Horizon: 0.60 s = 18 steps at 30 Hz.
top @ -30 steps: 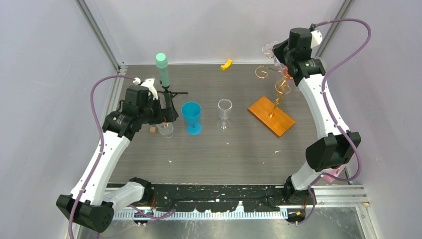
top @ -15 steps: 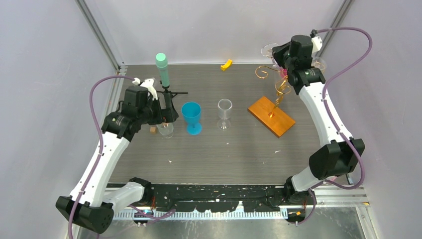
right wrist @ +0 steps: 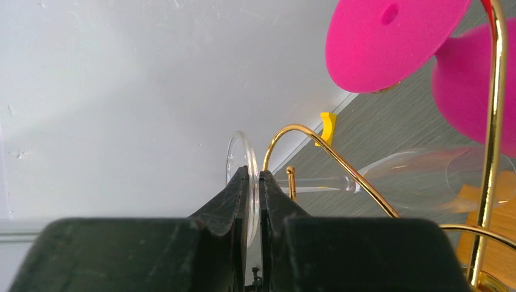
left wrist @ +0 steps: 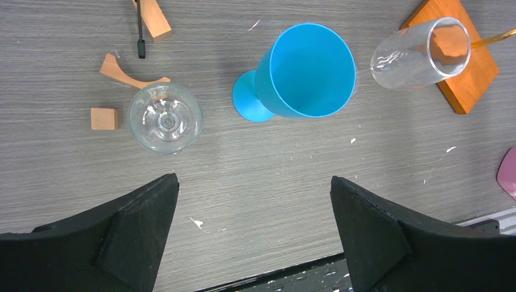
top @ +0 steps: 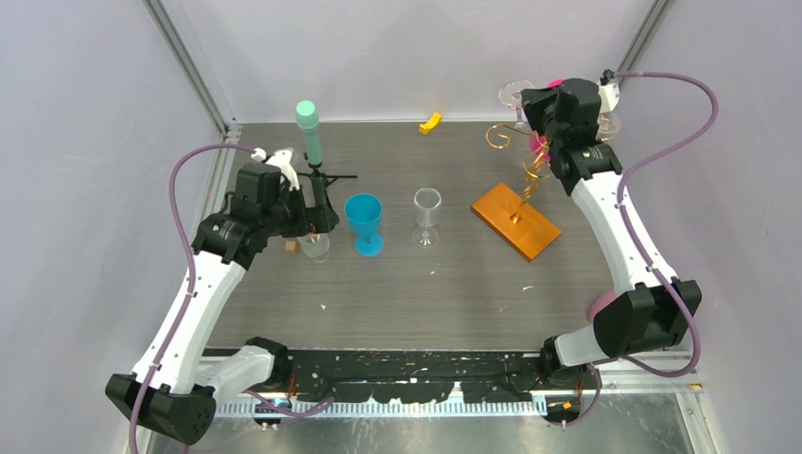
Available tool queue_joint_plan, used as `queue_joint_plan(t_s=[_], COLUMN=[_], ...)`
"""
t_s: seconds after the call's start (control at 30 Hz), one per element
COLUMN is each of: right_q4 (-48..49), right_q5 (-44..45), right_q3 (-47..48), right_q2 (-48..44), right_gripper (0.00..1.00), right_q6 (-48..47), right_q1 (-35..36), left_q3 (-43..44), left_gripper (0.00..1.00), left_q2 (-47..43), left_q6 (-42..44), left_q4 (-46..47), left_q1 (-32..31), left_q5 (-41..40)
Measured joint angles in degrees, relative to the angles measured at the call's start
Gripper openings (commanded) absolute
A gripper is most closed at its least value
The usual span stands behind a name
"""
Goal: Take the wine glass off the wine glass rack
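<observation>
wine glass (right wrist: 401, 179) foot pinched in right jaws beside wine glass rack (right wrist: 491, 121)

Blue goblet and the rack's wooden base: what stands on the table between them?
A clear stemmed glass stands upright between the blue goblet and the wooden base of the wine glass rack, touching neither. The top external view shows this.

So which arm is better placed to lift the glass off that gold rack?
The right one: the right tool is clamped on the foot of the clear wine glass hanging in the gold rack. The left tool hangs open far from it, by the blue goblet.
</observation>
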Motion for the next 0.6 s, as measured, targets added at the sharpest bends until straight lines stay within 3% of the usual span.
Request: queue_joint_plan(t_s=[0.6], right_q4=[2.8], right_q5=[3.3], right_q3=[-2.7], right_q2=[-0.4], right_gripper=[0.0], right_q6=[5.0], right_q1=[-0.4], left_q3=[0.0], left_gripper=[0.99], left_q2=[0.0], left_q6=[0.0], left_q4=[0.0], left_q1=[0.0], left_q5=[0.4])
